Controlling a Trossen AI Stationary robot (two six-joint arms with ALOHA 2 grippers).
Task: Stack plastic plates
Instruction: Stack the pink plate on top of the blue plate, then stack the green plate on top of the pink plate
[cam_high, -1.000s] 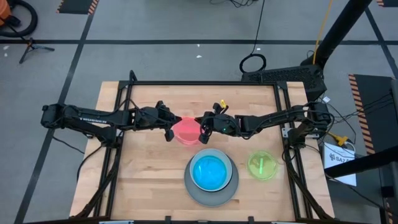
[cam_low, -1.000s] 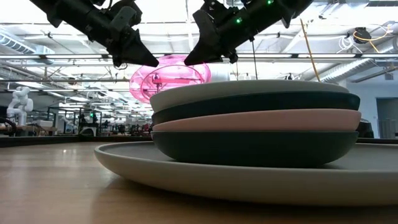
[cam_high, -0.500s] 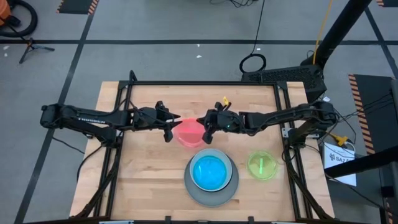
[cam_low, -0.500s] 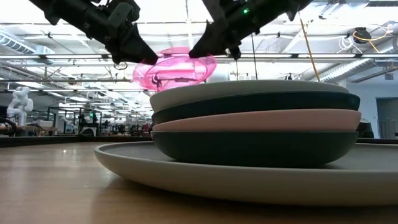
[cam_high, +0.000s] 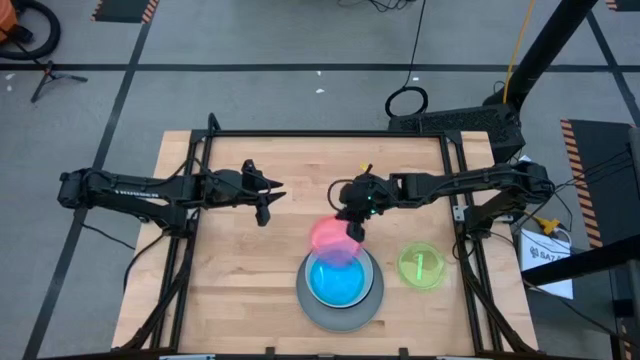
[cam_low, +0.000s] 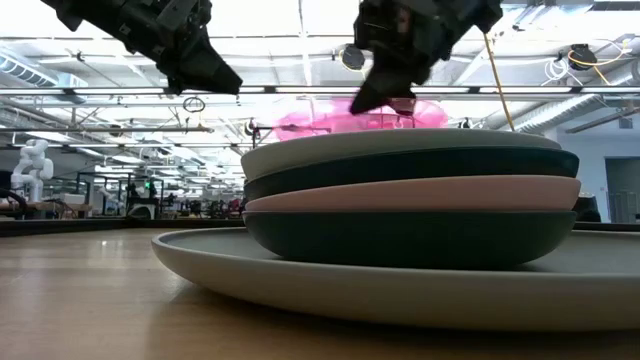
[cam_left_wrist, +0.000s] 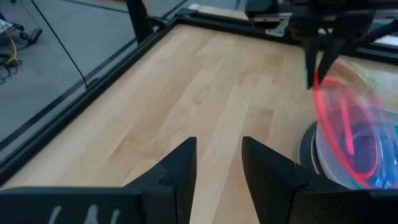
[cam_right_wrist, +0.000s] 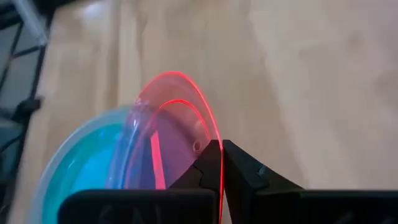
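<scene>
The left gripper (cam_high: 268, 203) hangs over bare table (cam_high: 230, 290) well left of the stack, its fingers (cam_left_wrist: 180, 171) parted and holding nothing, clear of the drop. The right gripper (cam_high: 352, 228) pinches the rim of the translucent magenta plate (cam_high: 332, 238) between closed fingers, holding it just above the stack's far edge, apparently not yet resting on the pale blue plate (cam_high: 338, 280), to lower it on top. Further right, the green plate (cam_high: 422, 266) lies apart, awaiting its turn.

Bare table (cam_high: 240, 270) lies open on the left. The plate stack (cam_high: 340, 280) and green plate (cam_high: 421, 266) stand near, with a gap between. The magenta plate (cam_high: 333, 239) seems to overhang the stack's rim.
</scene>
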